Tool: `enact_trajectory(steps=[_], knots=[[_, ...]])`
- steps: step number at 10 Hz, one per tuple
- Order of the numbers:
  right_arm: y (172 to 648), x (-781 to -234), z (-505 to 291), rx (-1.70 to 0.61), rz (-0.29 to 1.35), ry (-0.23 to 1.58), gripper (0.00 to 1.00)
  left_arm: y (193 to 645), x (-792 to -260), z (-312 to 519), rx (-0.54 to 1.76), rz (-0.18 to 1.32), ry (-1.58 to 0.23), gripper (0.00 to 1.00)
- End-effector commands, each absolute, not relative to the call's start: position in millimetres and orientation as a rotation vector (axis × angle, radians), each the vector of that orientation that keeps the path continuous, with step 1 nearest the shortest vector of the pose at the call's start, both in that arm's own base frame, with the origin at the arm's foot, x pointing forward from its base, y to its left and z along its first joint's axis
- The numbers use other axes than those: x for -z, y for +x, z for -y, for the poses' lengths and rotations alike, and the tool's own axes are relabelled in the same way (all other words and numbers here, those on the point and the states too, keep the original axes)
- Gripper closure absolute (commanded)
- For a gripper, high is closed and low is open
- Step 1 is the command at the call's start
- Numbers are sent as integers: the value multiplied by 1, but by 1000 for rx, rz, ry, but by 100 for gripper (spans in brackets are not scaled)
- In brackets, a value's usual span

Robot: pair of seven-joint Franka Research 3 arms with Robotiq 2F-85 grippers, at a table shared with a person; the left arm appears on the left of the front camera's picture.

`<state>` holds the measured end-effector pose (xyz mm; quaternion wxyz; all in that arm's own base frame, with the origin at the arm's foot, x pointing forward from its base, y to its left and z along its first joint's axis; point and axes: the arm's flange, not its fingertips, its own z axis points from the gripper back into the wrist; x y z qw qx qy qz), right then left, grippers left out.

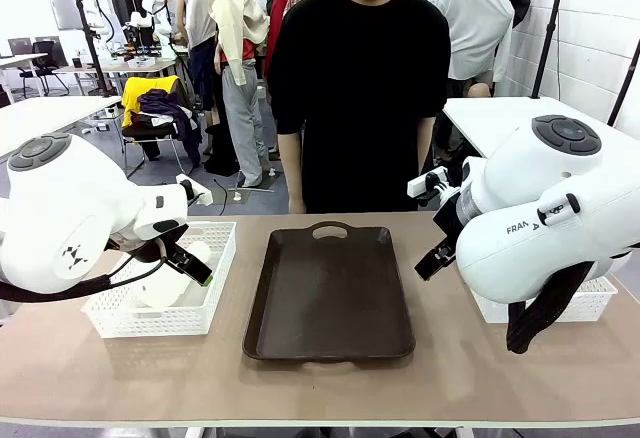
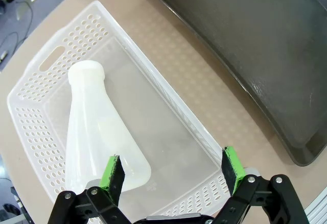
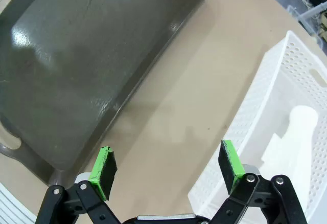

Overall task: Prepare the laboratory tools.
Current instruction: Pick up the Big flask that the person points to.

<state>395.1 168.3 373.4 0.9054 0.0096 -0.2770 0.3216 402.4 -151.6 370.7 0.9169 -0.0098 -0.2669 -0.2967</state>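
One frosted white conical flask (image 2: 102, 132) lies on its side in the white mesh basket (image 2: 36, 86) on the left, neck pointing away from its wide base. My left gripper (image 2: 172, 170) hovers open above that basket's near edge, one green pad (image 2: 113, 174) over the flask's base; from the front it (image 1: 186, 258) hangs over the flask (image 1: 168, 286). A second flask (image 3: 299, 142) lies in the right-hand basket (image 3: 265, 106). My right gripper (image 3: 166, 166) is open over bare tabletop between that basket and the tray, holding nothing; in the front view it (image 1: 436, 256) sits right of the tray.
A dark brown tray (image 1: 330, 293) with nothing on it lies in the middle of the table. The left basket (image 1: 115, 313) and right basket (image 1: 595, 303) flank it. A person in a black shirt (image 1: 360, 88) stands at the far edge, hands down.
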Motion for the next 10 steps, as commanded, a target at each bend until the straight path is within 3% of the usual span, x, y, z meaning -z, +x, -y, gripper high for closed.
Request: enact_trajectory(steps=[1,10], knots=[[395,-373,-168,-664,572,20,0,403,-371,151,608,550,-21,0],[395,-373,-168,-664,572,20,0,403,-371,151,608,550,-21,0]])
